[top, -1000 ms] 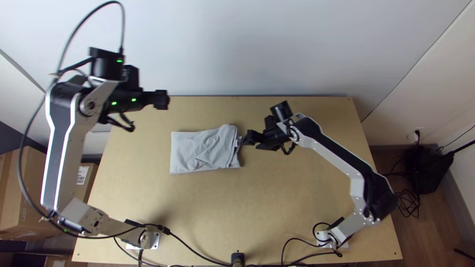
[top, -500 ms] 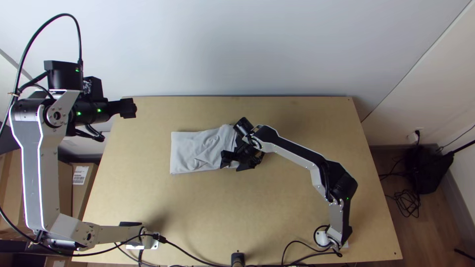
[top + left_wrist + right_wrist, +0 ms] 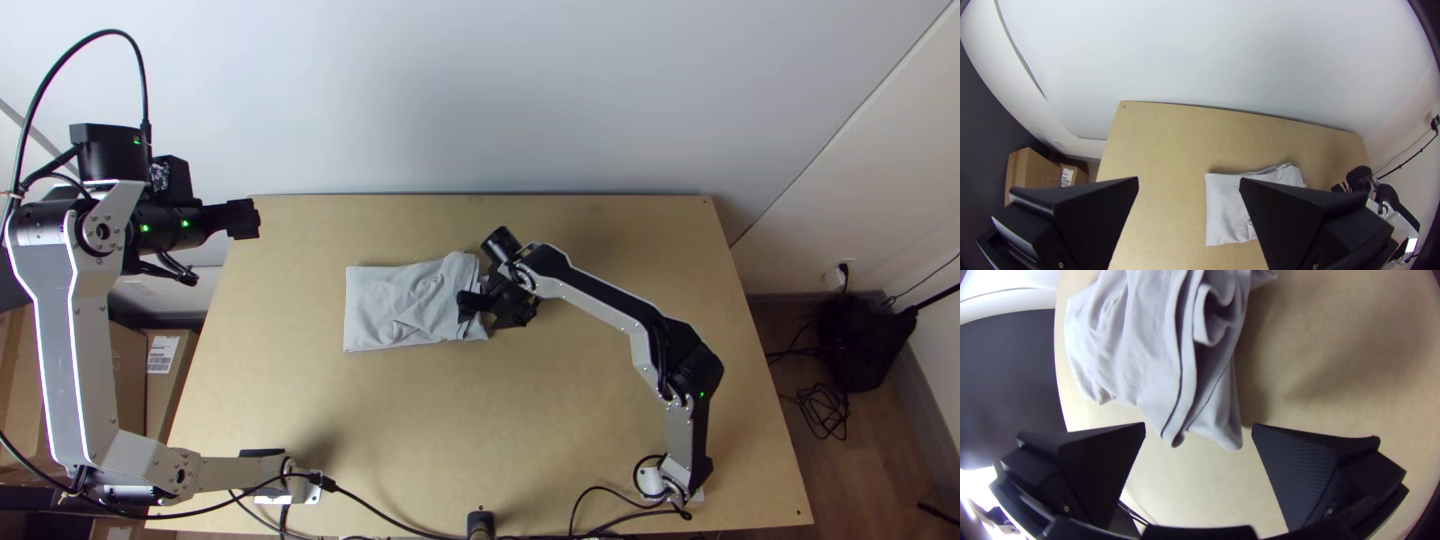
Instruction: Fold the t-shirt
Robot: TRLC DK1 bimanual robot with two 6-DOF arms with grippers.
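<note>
1. A light grey T-shirt point(image 3: 400, 300) lies on the light wooden table point(image 3: 400, 430), a little left of the middle and in the far half as the top view shows it.
2. It is folded into a compact, roughly rectangular bundle. Its left part lies fairly flat, while creases and raised wrinkles run over the middle.
3. At the bundle's right end, the right wrist view shows several layered edges side by side, a curled fold point(image 3: 1210, 317) among them, and a narrow corner point(image 3: 1231, 440) that points in between the fingertips.
4. The right tool point(image 3: 488, 314) is at that right end of the shirt, its two black fingers spread wide apart. Nothing is clamped between them; whether a finger touches the cloth, I cannot tell.
5. The left tool point(image 3: 243, 219) is in the air near the table's far left corner, well apart from the shirt. Its fingers, too, stand wide apart, with nothing between them.
6. The right arm point(image 3: 610, 315) reaches from its base at the table's near right, bent at the elbow; the left arm point(image 3: 70, 350) is raised along the left side.
7. Cardboard boxes point(image 3: 125, 365) stand beyond the table's left edge, one bearing a white label point(image 3: 161, 354).
8. Black cables point(image 3: 822, 412) lie tangled on the floor at the right.
</note>
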